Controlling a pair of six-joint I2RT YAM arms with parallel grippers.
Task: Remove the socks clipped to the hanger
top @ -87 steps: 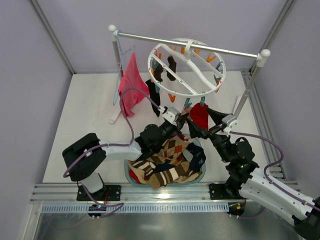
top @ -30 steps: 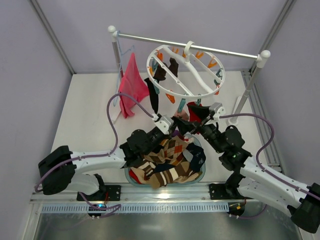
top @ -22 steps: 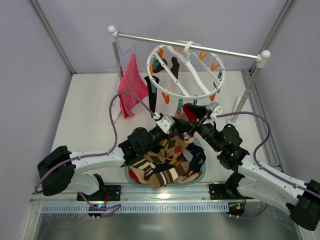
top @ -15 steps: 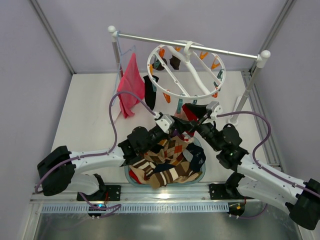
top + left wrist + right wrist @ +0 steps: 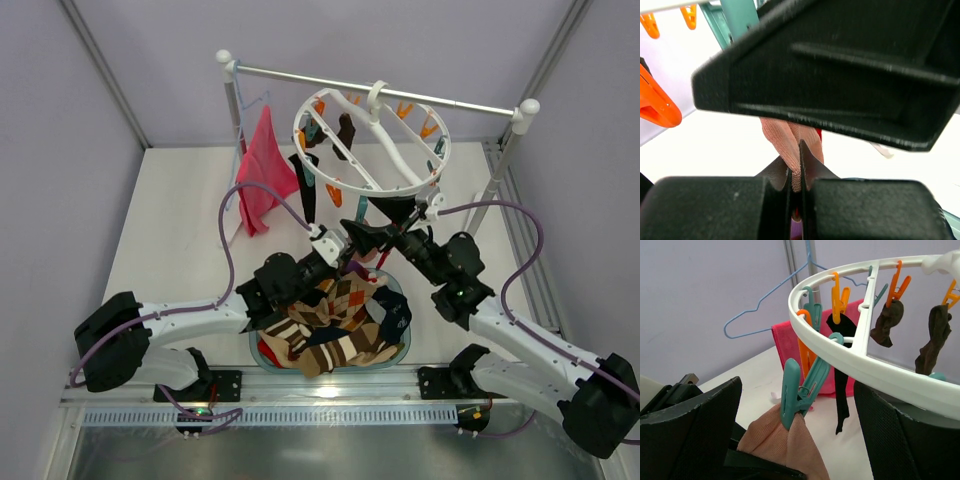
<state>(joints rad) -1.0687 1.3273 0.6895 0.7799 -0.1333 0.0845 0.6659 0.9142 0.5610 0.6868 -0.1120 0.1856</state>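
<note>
Left gripper (image 5: 795, 184) pinches the salmon sock (image 5: 789, 140), lower centre. Right gripper (image 5: 797, 407) gapes around its teal clip (image 5: 802, 387), centre frame.

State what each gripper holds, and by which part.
The left gripper pinches the pinkish sock just below its teal clip; the right gripper is open, holding nothing.

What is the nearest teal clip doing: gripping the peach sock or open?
Gripping. The nearest teal clip is shut on the top of the peach sock.
</note>
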